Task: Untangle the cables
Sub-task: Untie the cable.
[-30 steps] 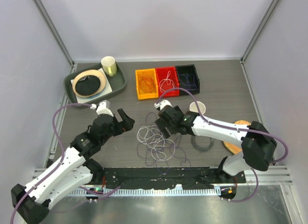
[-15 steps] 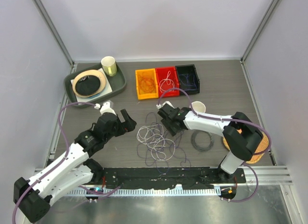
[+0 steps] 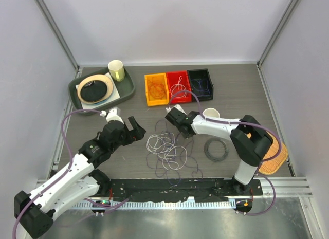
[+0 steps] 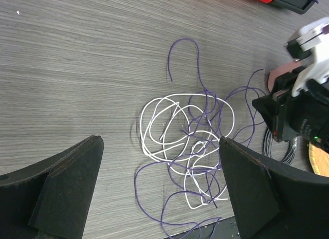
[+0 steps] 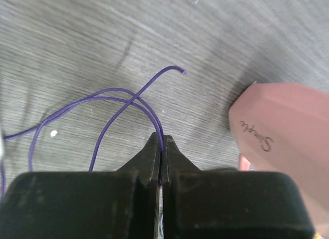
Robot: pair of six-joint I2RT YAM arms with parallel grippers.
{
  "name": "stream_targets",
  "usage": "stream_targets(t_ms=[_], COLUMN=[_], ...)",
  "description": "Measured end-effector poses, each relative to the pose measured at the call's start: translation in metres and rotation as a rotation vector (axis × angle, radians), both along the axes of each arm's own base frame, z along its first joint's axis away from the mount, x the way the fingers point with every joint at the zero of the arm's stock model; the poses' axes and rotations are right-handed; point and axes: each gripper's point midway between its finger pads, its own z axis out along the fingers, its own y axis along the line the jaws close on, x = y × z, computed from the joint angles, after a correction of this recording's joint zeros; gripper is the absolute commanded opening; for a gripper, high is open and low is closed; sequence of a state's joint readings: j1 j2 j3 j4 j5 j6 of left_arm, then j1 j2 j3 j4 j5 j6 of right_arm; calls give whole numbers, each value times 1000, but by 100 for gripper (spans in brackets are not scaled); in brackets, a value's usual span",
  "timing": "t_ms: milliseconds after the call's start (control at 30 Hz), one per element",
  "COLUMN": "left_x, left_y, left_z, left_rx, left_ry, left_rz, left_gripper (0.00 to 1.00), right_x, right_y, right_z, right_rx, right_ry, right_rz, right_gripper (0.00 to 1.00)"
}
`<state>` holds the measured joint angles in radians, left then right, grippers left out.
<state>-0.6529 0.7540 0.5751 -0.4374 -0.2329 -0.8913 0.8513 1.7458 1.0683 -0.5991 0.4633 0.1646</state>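
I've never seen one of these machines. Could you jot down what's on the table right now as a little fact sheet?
left gripper: open, pointed at the tangle, holding nothing
right gripper: shut on a purple cable
tangle: white and purple cables looped together mid-table
bins: orange bin, red bin, black bin in a row at the back, cables in each
nearby: pink cup beside the right gripper; black cord coil right of the tangle

The cables (image 3: 167, 149) lie mid-table on the near side. Three bins (image 3: 178, 73) stand side by side behind them. A tray (image 3: 127, 85) at far left holds a cup (image 3: 116, 70). A cord coil (image 3: 216, 149) lies just right of the cables, and what may be a mat (image 3: 272, 159) lies farther right.
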Motion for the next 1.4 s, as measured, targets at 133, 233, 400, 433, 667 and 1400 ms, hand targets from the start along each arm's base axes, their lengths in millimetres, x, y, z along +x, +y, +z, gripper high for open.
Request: stream_targets(t_ms=[133,233,400,433,667,1400], left_x=[0,1,1,1,-1,-19], left_y=[-1,-5,-11,-11,-16,-93], left_z=[1,3,4,4,5,59], left_rx=[-6,-19,-34,-36,-52,-353], left_ry=[-4,-7,-5,-6,-6,-195], left_rz=[-3,-16,-36,-39,-61,-479], left_gripper=[100,100,100,100,100,100], right_x=[11,20,24,21,-13,-37], right_y=[11,25,45,46,52,105], right_z=[32,85,209,235,378,401], right_rx=[57,187,545,619,1022,1227], right_ry=[-73,-183,-441,-492,-742,-599], right_rz=[-4,5,52,72,260,455], right_gripper=[1,1,1,1,1,1])
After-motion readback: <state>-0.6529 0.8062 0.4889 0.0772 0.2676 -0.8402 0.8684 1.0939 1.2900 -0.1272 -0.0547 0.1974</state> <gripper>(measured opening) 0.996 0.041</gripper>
